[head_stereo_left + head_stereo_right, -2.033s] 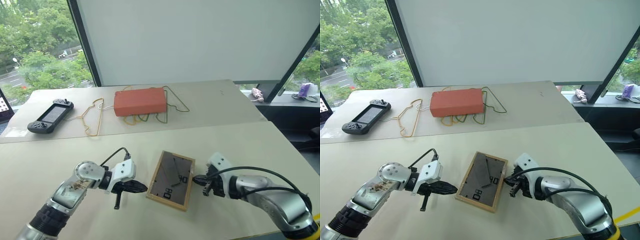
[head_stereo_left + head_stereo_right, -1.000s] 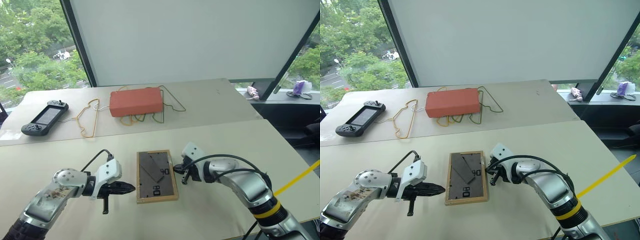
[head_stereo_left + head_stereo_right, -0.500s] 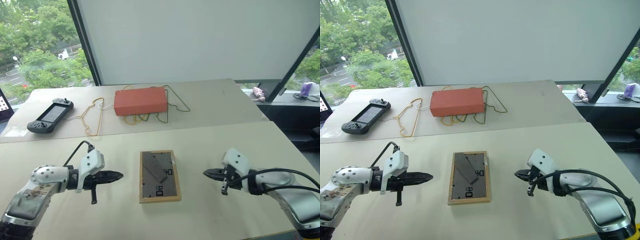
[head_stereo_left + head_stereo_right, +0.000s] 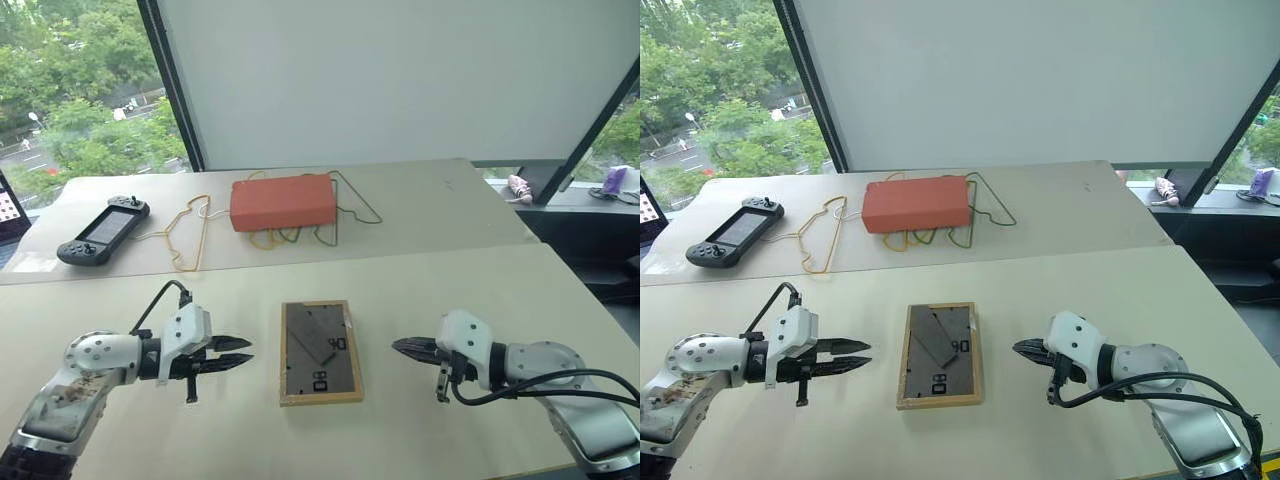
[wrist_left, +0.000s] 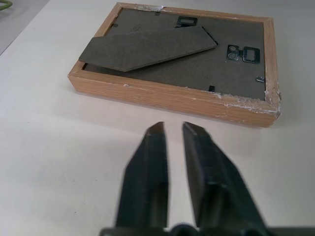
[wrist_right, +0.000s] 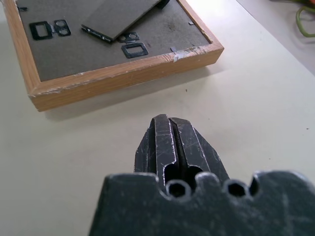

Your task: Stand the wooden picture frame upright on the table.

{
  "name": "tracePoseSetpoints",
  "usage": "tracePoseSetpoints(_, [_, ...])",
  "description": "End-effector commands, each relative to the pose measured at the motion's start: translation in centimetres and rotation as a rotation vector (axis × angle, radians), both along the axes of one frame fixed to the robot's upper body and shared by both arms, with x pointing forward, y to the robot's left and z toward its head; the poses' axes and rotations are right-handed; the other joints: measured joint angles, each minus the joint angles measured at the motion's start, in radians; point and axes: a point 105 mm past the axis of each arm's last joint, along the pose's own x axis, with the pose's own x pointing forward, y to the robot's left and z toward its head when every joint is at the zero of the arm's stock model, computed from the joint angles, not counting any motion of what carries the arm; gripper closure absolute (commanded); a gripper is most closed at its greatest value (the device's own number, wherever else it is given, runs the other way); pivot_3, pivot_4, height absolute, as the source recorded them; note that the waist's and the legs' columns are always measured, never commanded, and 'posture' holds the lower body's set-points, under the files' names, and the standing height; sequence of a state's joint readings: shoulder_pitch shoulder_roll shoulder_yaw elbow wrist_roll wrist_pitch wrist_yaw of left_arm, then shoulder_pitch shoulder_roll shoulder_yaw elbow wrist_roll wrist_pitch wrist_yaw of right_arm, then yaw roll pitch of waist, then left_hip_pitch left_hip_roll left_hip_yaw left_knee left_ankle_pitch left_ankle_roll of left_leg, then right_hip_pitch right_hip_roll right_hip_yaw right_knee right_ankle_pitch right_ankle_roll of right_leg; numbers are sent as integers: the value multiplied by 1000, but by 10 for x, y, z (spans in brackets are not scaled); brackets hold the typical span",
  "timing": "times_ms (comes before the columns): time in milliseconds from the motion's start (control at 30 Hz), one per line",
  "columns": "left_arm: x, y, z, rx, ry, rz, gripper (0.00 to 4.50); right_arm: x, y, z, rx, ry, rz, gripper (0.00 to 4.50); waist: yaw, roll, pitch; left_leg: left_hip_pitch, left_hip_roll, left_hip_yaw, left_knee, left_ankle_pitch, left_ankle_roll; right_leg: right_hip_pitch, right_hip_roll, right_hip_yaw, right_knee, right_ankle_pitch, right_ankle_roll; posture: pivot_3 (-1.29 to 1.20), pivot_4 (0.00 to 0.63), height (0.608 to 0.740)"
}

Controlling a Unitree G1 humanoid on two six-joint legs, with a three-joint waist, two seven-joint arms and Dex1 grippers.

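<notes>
Left pincer [image 4: 243, 350] has its two fingers parted by a narrow gap, holding nothing, touching nothing; tips point at the left long edge of the wooden picture frame [image 4: 320, 351] but sit apart from it, hovering over bare desk [image 4: 480, 290]. Right pincer [image 4: 397, 346] is fully closed, fingers pressed together, empty, tip aimed at the frame's right long edge with a clear gap of desk between.

Frame lies flat, face down, on the near desk between the two pincers, long sides running away from the robot. Light-wood rim, dark grey backing board up. Prop stand [image 5: 147, 47] is a flat grey tapered flap lying across the backing, slightly lifted at one side. Small black clips and a metal hanger loop [image 5: 243, 53] are visible on the board. Rim corners are chipped, with pale scuffs, seen in both wrist views. Picture side can't be seen.

Further out, on the far desk section: orange-red box [image 4: 283, 202] roughly straight behind the frame, sitting on a tangle of wire hangers [image 4: 186, 232], yellow and green, which spread out to its left and right. Black handheld game console [image 4: 103, 230] lies well left of the box. Window with green trees beyond the left end of the desk; pale blind panel behind.
</notes>
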State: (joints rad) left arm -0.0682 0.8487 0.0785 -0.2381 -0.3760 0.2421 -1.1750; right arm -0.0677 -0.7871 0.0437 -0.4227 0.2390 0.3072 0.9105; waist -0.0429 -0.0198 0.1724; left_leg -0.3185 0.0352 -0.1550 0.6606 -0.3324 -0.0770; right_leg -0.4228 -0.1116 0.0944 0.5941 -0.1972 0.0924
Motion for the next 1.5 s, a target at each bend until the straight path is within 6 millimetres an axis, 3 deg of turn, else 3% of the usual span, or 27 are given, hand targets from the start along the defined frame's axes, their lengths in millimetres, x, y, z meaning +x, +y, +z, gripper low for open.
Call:
tracePoseSetpoints(33, [0,-5,3,45,-118,-77,1935,-5,6,0,15,22,41,4500,0,0,0,0,0,0,0,0,0,0,0,0,0,0,0,0,150,740])
tracePoseSetpoints(167, [7,-5,-3,210,-413,-227,496,-9,9,-13,14,163,57,4500,1,0,0,0,0,0,0,0,0,0,0,0,0,0,0,0,150,740])
tracePoseSetpoints(233, [12,-8,-2,252,-600,-305,105,-10,10,-19,18,270,56,4500,4,0,0,0,0,0,0,1,-1,0,0,0,0,1,-1,0,150,740])
tracePoseSetpoints(367, [20,-18,4,263,-973,-439,105,0,11,-34,-5,447,24,4500,5,0,0,1,0,0,0,3,-5,1,0,0,-1,2,-1,0,150,740])
tracePoseSetpoints(533, [14,-25,-4,187,-1130,-517,105,13,21,-37,-5,529,9,4500,-6,0,-1,1,0,0,0,3,-5,1,0,0,-1,3,-1,0,150,740])
tracePoseSetpoints(700, [9,-28,-13,143,-1153,-548,105,16,29,-33,3,529,9,4500,-9,0,-1,2,0,0,0,3,-5,1,0,-1,0,3,0,0,150,740])
tracePoseSetpoints(1033, [5,-36,-23,127,-1148,-564,105,0,58,-24,46,544,70,4500,-8,1,-1,2,0,-1,0,3,-6,0,0,-1,1,4,0,0,150,740])
tracePoseSetpoints(1500, [-9,-24,-42,159,-1063,-605,105,-18,56,-25,38,585,75,4500,-5,2,-2,2,0,-1,0,3,-5,0,0,-1,1,3,1,0,150,740])
